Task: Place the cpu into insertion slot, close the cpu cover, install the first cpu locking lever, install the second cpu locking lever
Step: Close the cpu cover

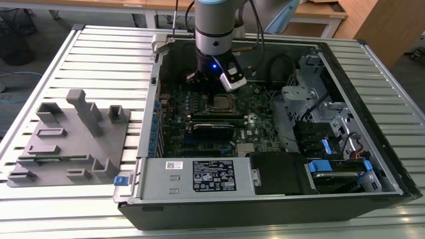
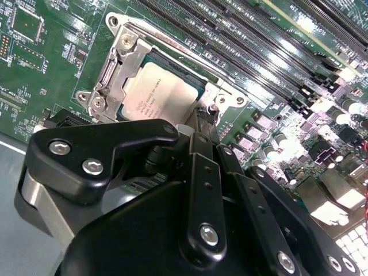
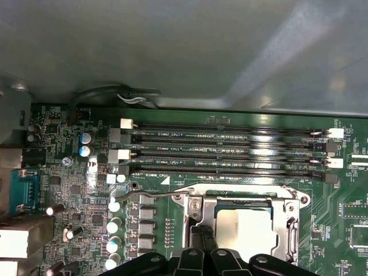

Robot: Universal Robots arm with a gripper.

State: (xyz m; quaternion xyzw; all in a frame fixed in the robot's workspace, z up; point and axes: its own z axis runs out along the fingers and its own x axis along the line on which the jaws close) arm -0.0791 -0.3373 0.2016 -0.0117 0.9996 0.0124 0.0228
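Observation:
The cpu point(image 2: 158, 92) lies flat in the insertion slot point(image 1: 220, 103), its dull silver top showing. The cpu cover point(image 2: 112, 75) is down over it, framing the chip. In the first wrist view the same cpu point(image 3: 244, 227) sits inside the cover point(image 3: 292, 224). A thin wire locking lever point(image 3: 155, 195) runs along one side of the socket, its curled end out over the board. My gripper point(image 2: 202, 118) stands right over the socket's edge, black fingers pressed together, tips at the cover's rim. In the exterior view the gripper point(image 1: 214, 92) hangs just above the socket.
Long black memory slots point(image 3: 230, 152) run beside the socket. The open case holds a power supply point(image 1: 199, 177) at the front and a drive cage point(image 1: 319, 114) on the exterior view's right. A grey fixture block point(image 1: 66, 139) stands on the slatted table on the exterior view's left.

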